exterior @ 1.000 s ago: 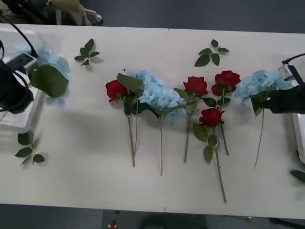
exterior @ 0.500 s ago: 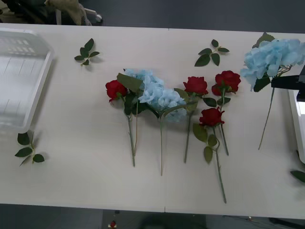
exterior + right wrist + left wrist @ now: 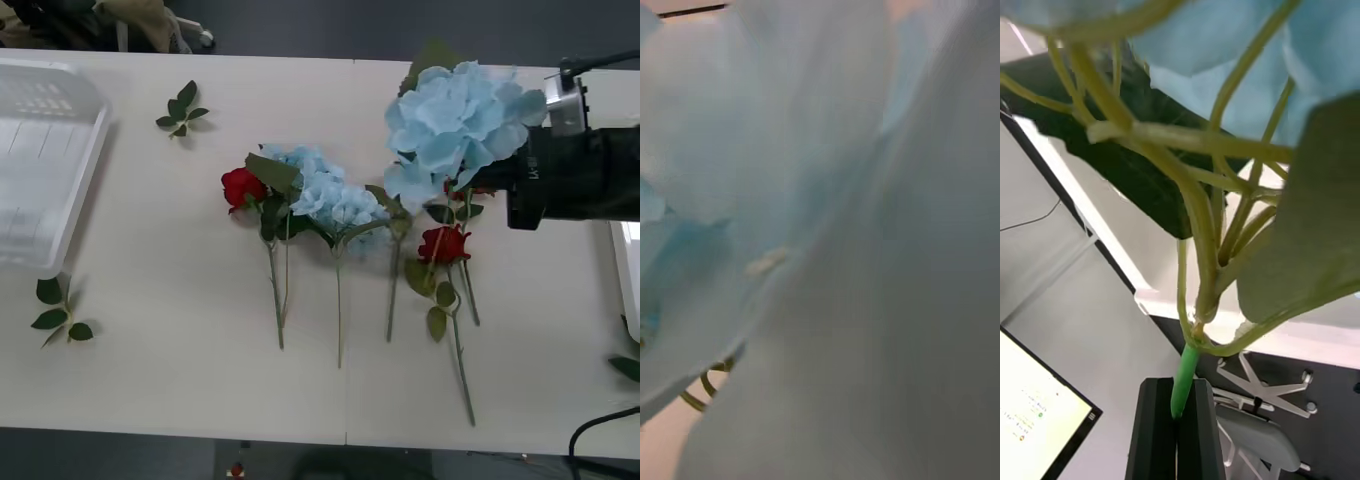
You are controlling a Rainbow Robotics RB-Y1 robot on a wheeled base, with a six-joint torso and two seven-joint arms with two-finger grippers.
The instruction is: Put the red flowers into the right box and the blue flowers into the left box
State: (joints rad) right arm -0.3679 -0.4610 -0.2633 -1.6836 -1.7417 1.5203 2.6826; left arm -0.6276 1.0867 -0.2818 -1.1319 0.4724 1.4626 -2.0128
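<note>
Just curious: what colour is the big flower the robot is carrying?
Pale sky-blue hydrangea-like flower, clearest in the front view.

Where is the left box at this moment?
In the front view, the left box sits at the table's far left edge, a leaf sprig just beside its near corner.

White table in a room with dark flooring

A long white table [image 3: 180,380] spans the front view, a faint seam running across its middle; beyond its far edge lies dark grey-blue floor [image 3: 400,25], with pale furniture legs [image 3: 190,38] at the far left corner; a black cable [image 3: 590,440] loops by the near right corner; the left wrist view shows a grey wall [image 3: 1082,330], a lit monitor [image 3: 1037,420] and a chair base [image 3: 1262,390].
</note>
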